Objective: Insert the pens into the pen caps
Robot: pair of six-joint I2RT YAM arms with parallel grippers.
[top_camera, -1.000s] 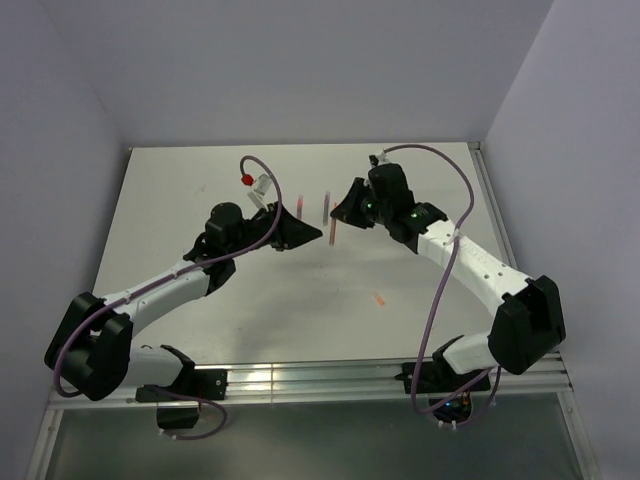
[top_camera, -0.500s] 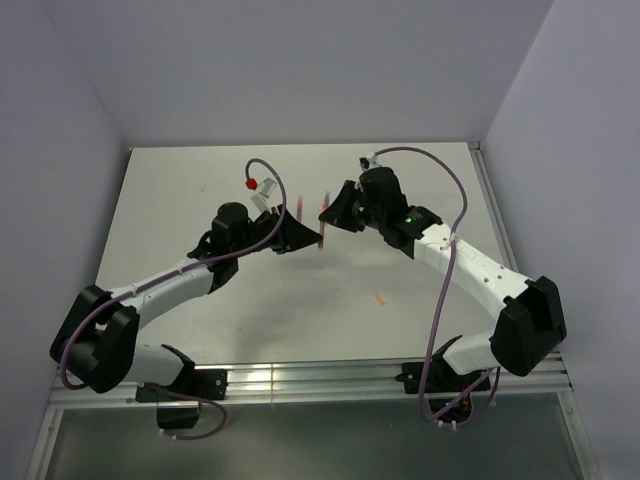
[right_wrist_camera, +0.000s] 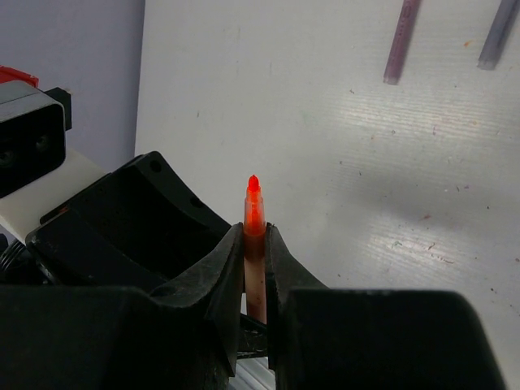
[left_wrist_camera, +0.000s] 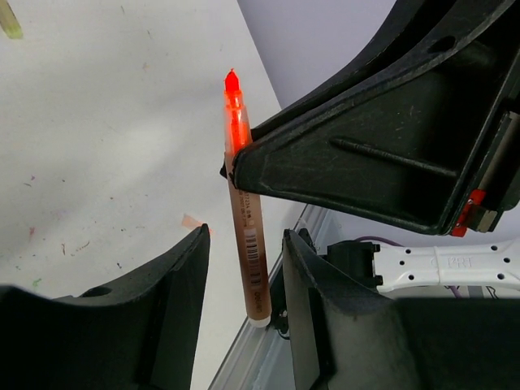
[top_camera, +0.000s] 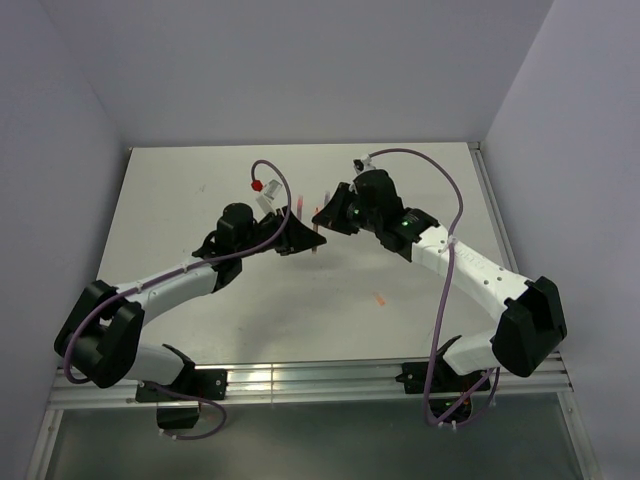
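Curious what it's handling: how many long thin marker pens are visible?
3. An orange-red marker pen sits in the right gripper; a pinkish pen and a grey-purple pen lie on the white table. A yellowish sliver at a frame edge may be a fourth.

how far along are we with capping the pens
No pen in view looks capped yet. In hand: the right gripper is shut on the orange-red pen, tip bare, and the left gripper is open, its jaws either side of that pen's lower end. Left: the orange cap lies on the table, and a pink pen and a grey-purple pen lie loose too.
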